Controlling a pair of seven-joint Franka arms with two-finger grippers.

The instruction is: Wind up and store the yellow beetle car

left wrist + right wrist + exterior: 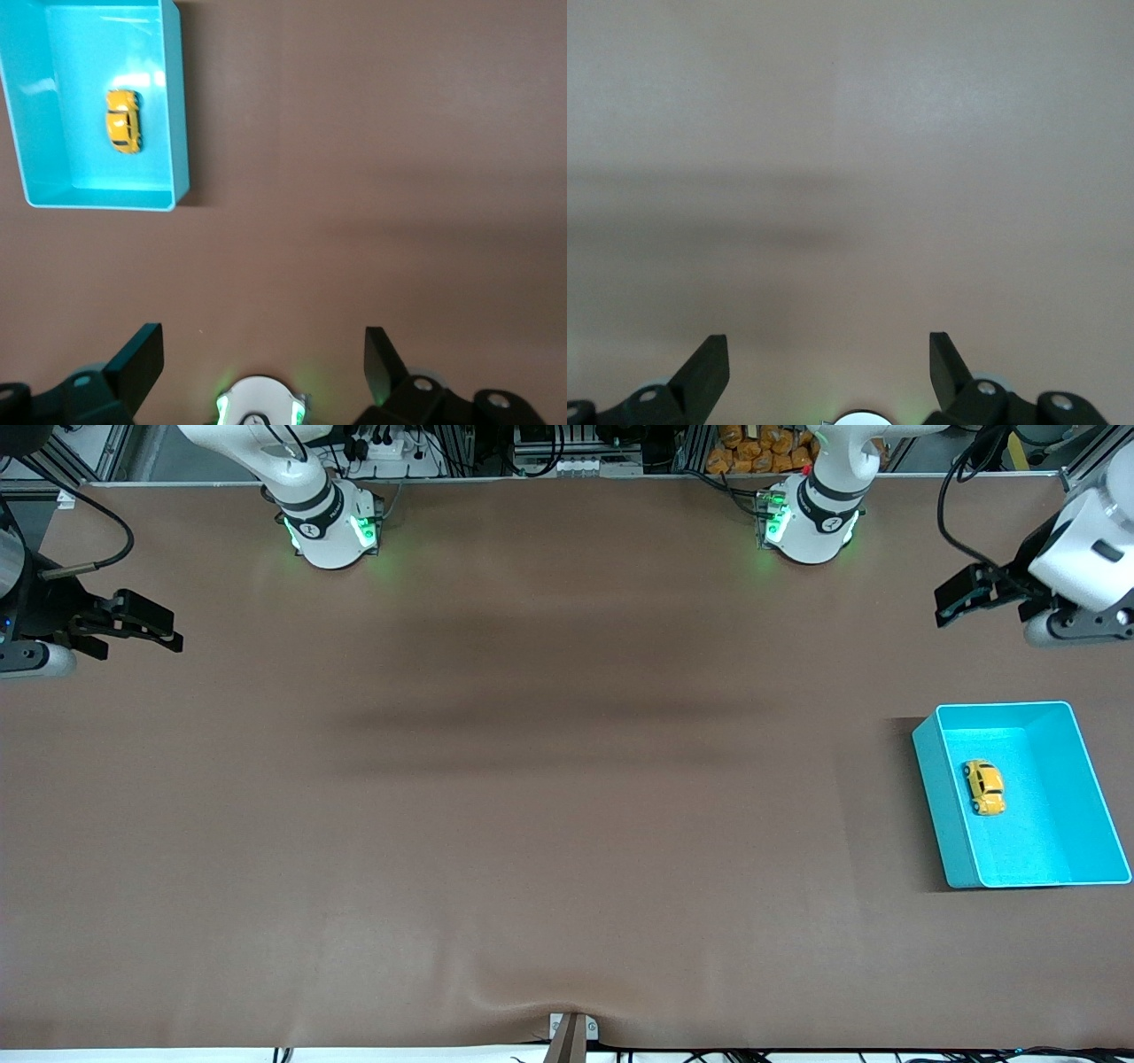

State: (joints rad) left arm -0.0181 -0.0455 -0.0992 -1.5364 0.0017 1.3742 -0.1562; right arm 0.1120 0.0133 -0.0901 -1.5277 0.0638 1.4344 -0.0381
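The yellow beetle car [984, 786] [123, 121] lies on the floor of the teal bin [1091, 779] [178, 106], at the left arm's end of the table. It rests on its wheels, close to the bin wall that faces the table's middle. My left gripper [955, 605] [264, 341] hangs open over bare table between the bin and the robots' side, holding nothing. At the right arm's end, my right gripper [166, 627] [829, 347] also hangs open and empty over bare table.
A brown mat [532, 824] covers the whole table. The two arm bases [332, 527] [808, 522] stand along the robots' edge. A small clamp [571, 1032] sits at the edge nearest the front camera.
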